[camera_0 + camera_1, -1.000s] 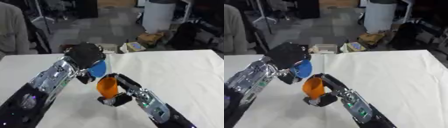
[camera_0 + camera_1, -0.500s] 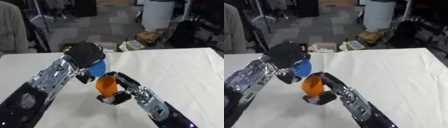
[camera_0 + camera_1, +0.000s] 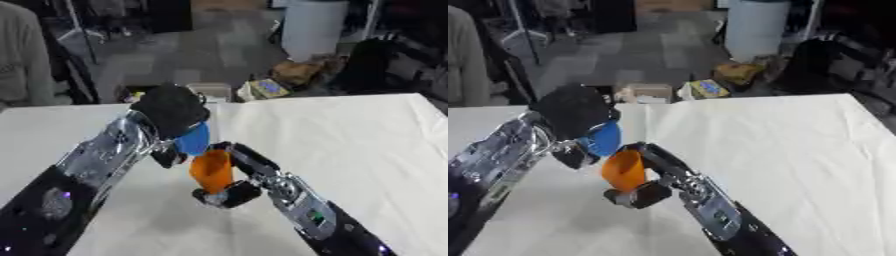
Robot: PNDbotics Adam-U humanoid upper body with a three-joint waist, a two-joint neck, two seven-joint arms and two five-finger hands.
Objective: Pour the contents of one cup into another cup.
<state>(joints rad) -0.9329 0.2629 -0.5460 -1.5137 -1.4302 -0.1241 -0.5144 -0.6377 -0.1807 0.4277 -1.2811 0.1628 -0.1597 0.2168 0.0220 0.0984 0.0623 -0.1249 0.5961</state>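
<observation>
An orange cup (image 3: 211,171) stands about upright over the white table (image 3: 350,135), with my right hand (image 3: 234,185) shut on it from the right and below. Just above its rim, a blue cup (image 3: 193,139) is tilted toward it, held in my left hand (image 3: 169,110), whose dark back hides most of that cup. The blue cup's lower edge nearly meets the orange rim. What is inside either cup does not show.
Beyond the table's far edge lie a grey floor, cardboard boxes (image 3: 267,88), a white bin (image 3: 309,27) and dark equipment. A person (image 3: 22,55) stands at the far left. Bare tablecloth stretches to the right.
Both cups and hands keep nearly the same pose. The orange cup has not moved and sits in the same place under the blue cup.
</observation>
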